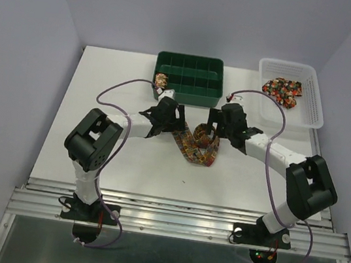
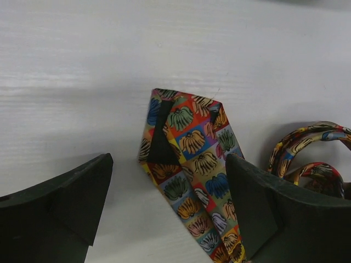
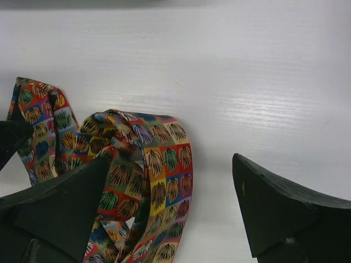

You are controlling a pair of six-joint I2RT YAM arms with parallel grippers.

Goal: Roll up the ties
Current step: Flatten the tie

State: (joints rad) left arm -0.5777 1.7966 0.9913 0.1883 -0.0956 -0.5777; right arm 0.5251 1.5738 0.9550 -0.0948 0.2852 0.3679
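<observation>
Top external view shows the job early on: one small roll sits in a left compartment of the green tray beyond both tools, so one tie appears finished. A heap of ties waits in the white basket, off beyond the right tool's outer side. The tie in hand lies on the table between and just below the two tools, bent into a loose curve and not yet wound. The left tool is spread wide and grips nothing. The tie's end, folded back on itself, lies flat between its fingers, with the strip running along the right one. The right tool is likewise spread and empty. A slack loop of the tie lies against its left finger, and bare table is by the other. By my reading, this tie needs rolling and stowing in the tray, and then the heap remains.
</observation>
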